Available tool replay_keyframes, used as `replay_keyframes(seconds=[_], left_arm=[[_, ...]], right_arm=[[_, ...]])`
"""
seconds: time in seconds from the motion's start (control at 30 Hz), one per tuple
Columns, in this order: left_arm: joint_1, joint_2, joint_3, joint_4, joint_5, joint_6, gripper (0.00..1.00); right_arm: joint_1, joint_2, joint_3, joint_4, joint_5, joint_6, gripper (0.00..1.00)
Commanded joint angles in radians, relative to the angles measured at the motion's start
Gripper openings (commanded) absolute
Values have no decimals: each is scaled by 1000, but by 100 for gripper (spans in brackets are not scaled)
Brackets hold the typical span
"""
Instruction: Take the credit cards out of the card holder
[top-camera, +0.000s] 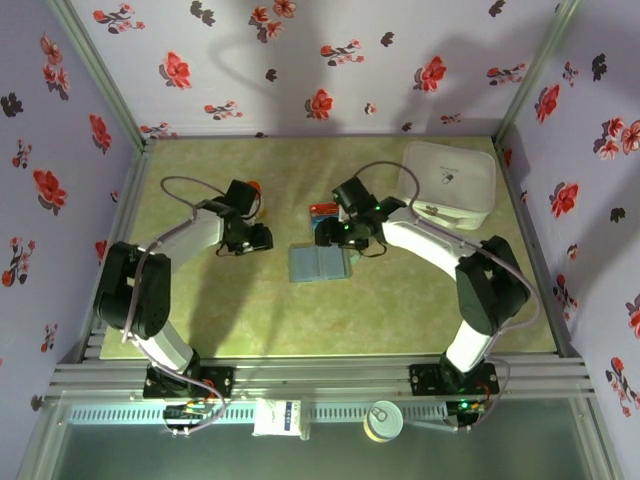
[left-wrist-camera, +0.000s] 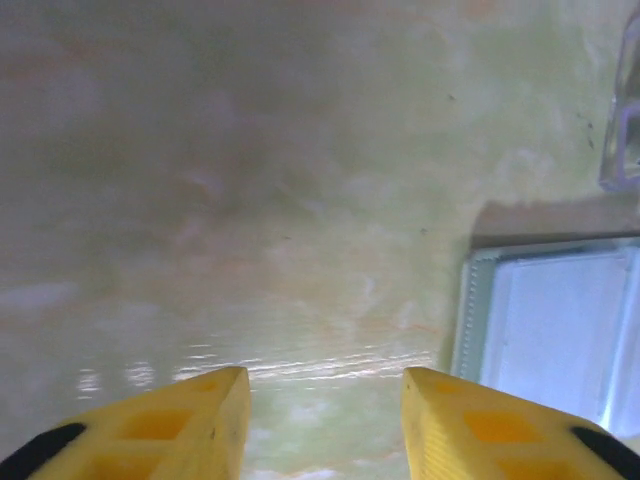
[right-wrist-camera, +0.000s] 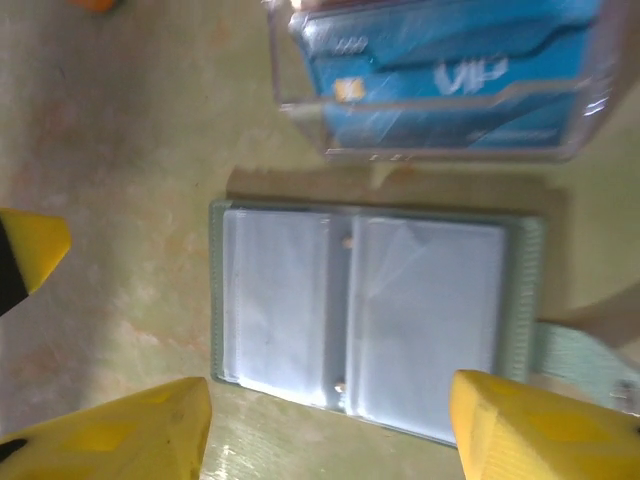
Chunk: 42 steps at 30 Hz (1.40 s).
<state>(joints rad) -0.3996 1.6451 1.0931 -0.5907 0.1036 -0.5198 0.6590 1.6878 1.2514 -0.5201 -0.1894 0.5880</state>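
Observation:
The card holder (top-camera: 319, 264) lies open and flat mid-table, its two pale blue-grey panels (right-wrist-camera: 365, 310) facing up. Just beyond it, the blue credit cards (right-wrist-camera: 450, 80) rest inside a clear plastic square (right-wrist-camera: 300, 105); from above the cards (top-camera: 323, 211) show blue with a red edge. My right gripper (right-wrist-camera: 330, 425) hovers open over the holder's far edge with nothing between its yellow fingers (right-wrist-camera: 130, 430). It sits at the holder's far right corner (top-camera: 338, 236) in the top view. My left gripper (left-wrist-camera: 325, 405) is open over bare table, left of the holder (left-wrist-camera: 560, 320); from above it (top-camera: 260, 240) is apart from the holder.
A big white rounded box (top-camera: 450, 180) stands at the back right. A small orange object (top-camera: 255, 187) sits behind the left wrist. Flowered walls close in the table on three sides. A yellow fingertip (right-wrist-camera: 30, 250) pokes in at the left of the right wrist view.

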Motion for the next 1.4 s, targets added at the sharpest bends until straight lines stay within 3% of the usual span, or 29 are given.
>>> replay_keyframes(seconds=[0.0,0.07,0.13,0.27,0.6,0.73,0.87,1.0,1.13,1.27,1.37], left_arm=[[25,-47,28,-51,-113,56,56],[33,-63,28,-52,-152,72,64],[39,-78,27,-51,-196,86,83],[60,-102,11,-29,-256,109,100],[149,-199,-150,197,-478,210,100],[167,-281,-287,416,-617,274,100],[183,-347,-446,713,-666,399,100],[195,-322,-543,966,-678,481,100],[216,-227,-546,1097,-656,529,100],[241,-153,-551,1211,-623,557,100],[284,-137,-582,1273,-512,546,100]], right_arm=[[-49,-68,-31,-84,100,-73,74],[-85,-94,-40,-105,124,-95,82],[-118,-121,-53,-110,149,-119,98],[-175,-172,-104,-83,230,-170,99],[-319,-315,-332,157,510,-298,99],[-349,-362,-498,415,642,-436,99],[-387,-360,-653,711,673,-562,99],[-445,-310,-747,954,657,-600,99],[-480,-258,-785,1114,639,-629,100],[-523,-228,-811,1223,533,-588,99],[-542,-210,-838,1291,529,-572,99]])
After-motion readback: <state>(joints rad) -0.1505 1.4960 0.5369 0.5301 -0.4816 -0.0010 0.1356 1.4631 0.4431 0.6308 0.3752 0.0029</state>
